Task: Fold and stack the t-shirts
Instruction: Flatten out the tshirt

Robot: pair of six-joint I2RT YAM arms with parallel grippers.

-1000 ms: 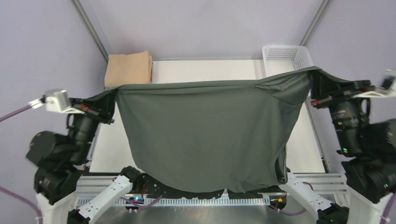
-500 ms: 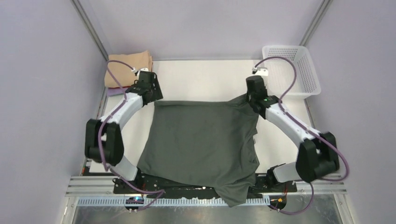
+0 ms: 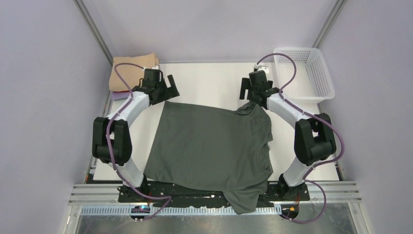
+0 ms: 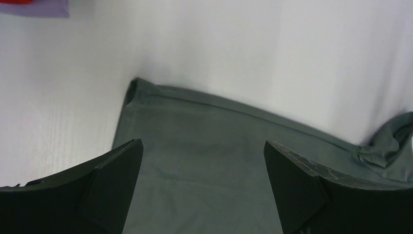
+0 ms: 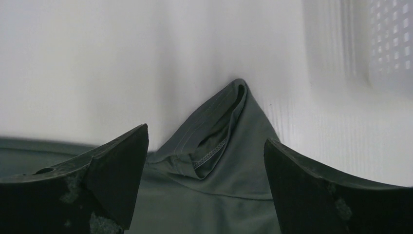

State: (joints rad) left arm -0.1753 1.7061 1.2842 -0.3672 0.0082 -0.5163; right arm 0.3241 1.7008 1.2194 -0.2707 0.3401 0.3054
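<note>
A dark charcoal-grey t-shirt lies spread flat on the white table, and its near hem hangs over the front edge. My left gripper is open just past the shirt's far left corner, holding nothing. My right gripper is open over the bunched far right corner, with the jaws wide apart and off the cloth. A folded peach-tan t-shirt tops a stack at the back left, where lavender and red edges show beneath it.
A white plastic mesh basket stands at the back right corner, close to my right gripper. Bare white table lies behind the shirt. Grey walls close in the left, right and back.
A second ago both grippers held the grey shirt stretched up in the air. They laid it on the table, then opened and let go of its far corners.
</note>
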